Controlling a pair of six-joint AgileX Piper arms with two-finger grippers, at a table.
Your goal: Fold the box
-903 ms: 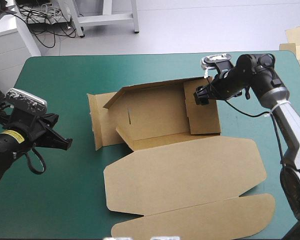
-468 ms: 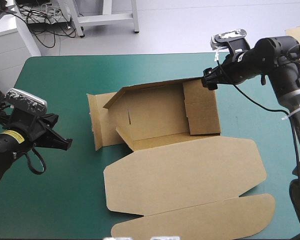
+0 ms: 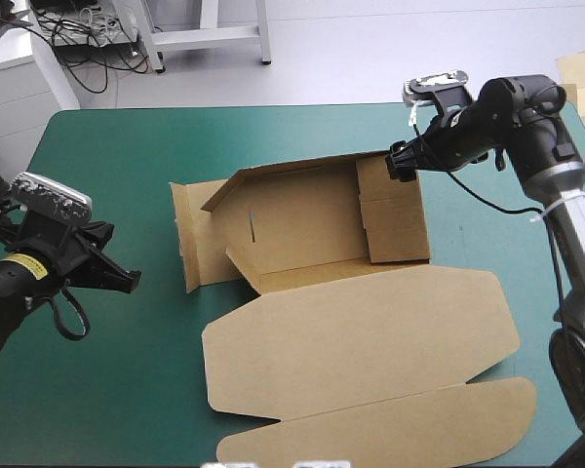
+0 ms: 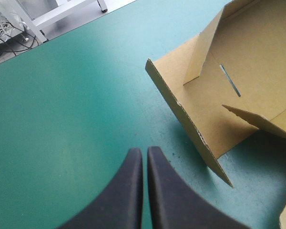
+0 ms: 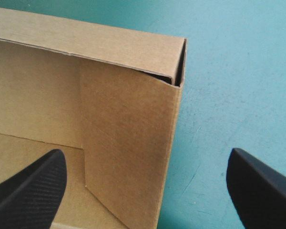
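Brown board box [image 3: 312,234] sits mid-frame on the teal-green desk [image 3: 117,156], its walls partly raised and its lid flat toward the lower edge. At upper right, the right hand [image 3: 398,162] reaches down, fingers spread either side of the right wall, probably to press it. At far left, the left hand [image 3: 129,281] hovers well apart from the box, fingers pressed together.

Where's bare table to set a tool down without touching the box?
Free: the far strip of table beyond the box, and the left side between the left hand and the box. Crowded: middle and near right, covered by the lid; the right hand hangs at the box's far-right corner.
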